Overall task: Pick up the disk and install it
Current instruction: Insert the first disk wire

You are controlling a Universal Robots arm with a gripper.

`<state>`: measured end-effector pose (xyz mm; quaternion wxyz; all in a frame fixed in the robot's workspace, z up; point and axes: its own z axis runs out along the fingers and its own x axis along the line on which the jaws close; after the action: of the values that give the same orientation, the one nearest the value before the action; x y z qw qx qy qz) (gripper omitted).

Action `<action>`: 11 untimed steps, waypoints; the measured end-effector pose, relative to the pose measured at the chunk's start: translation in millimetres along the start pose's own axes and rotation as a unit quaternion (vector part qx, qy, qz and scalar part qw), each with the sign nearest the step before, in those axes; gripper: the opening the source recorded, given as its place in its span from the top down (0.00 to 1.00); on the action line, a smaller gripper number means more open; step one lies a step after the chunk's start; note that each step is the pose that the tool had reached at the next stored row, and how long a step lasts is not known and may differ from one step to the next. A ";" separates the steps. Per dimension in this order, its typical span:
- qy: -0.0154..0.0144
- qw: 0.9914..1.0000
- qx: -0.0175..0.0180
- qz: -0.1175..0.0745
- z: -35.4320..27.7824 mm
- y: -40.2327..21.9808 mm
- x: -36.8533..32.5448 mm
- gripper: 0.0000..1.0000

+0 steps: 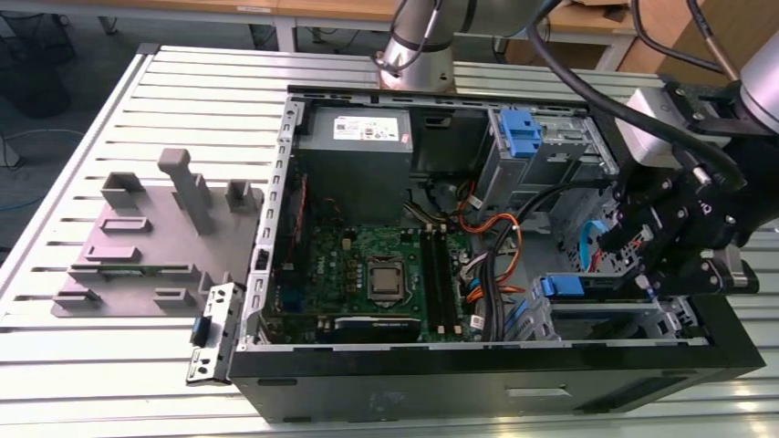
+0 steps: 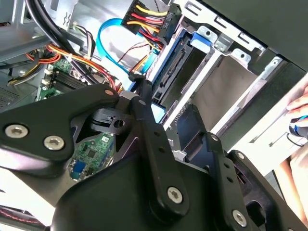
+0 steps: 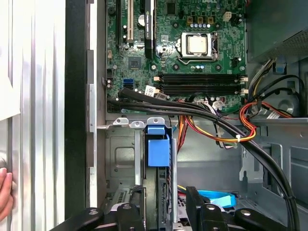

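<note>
My gripper (image 1: 651,283) hangs over the drive cage at the end of the computer case (image 1: 462,388) that lies on the exterior view's right. The disk (image 1: 563,286) stands on edge inside that cage, within the case walls, with its blue rail tab showing at the cage rim. In the first wrist view my jaws stand apart, one on each side of the disk's edge (image 3: 159,151). A dark gap shows between each jaw and the drive, so I am gripping nothing. In the second wrist view the disk's connector edge (image 2: 173,67) faces into the case, near a bundle of yellow and orange cables (image 2: 144,19) and a blue flat cable (image 2: 110,38).

Deeper inside the case lies the motherboard (image 1: 365,265), and the grey power supply (image 1: 365,137) sits in the case's far corner. A bare blue bracket (image 1: 520,134) sits in the bay beside the power supply.

Outside the case, on the exterior view's left, a grey fixture plate (image 1: 146,246) lies on the slatted table (image 1: 73,365). A person's hand (image 3: 5,192) rests just outside the case wall nearest the drive cage
</note>
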<state>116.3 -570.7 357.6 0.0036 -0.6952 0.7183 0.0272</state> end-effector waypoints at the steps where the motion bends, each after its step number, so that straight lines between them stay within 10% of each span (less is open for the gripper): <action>1: 0.000 1.000 0.000 0.000 -1.8 0.1 -0.2 0.52; 11: 0.000 1.000 0.000 0.000 -11.7 0.5 -5.9 0.52</action>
<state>116.4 -565.3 369.5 0.0037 -0.6952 0.7183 0.0273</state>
